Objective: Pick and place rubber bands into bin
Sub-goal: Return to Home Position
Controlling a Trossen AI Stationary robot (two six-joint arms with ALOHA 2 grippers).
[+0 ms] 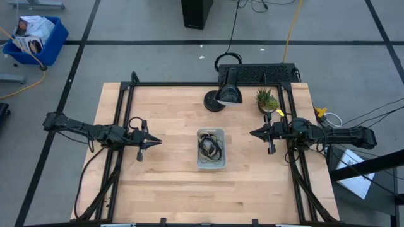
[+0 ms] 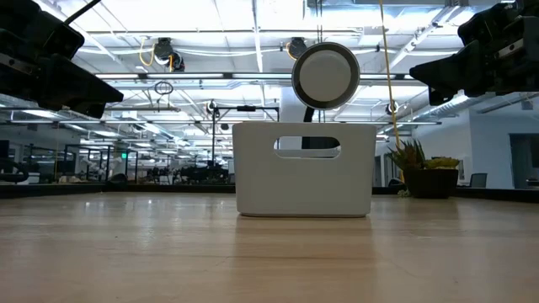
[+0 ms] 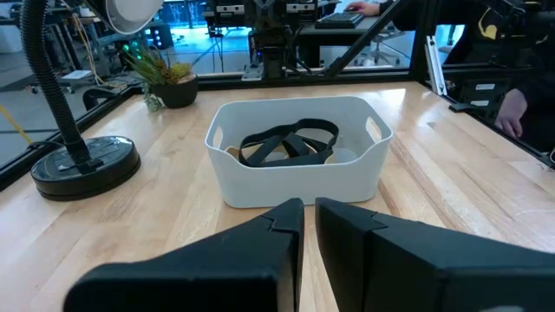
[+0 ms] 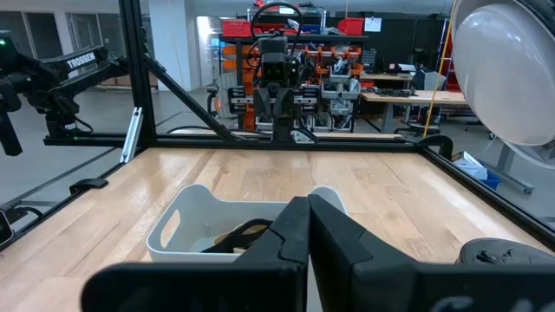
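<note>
The pale bin (image 1: 211, 149) stands on the table's middle, with dark and tan rubber bands (image 1: 209, 147) lying inside it; they also show in the left wrist view (image 3: 288, 145). My left gripper (image 1: 158, 142) hovers left of the bin, shut and empty, pointing at it. My right gripper (image 1: 252, 133) hovers right of the bin, shut and empty, pointing at it. In the low view the bin (image 2: 305, 168) stands on its base between both arms, which are above table height.
A black desk lamp (image 1: 226, 93) stands behind the bin at the far side. A small potted plant (image 1: 267, 99) stands at the far right. A black frame (image 1: 129, 88) edges the table. Bare wood lies at the near side.
</note>
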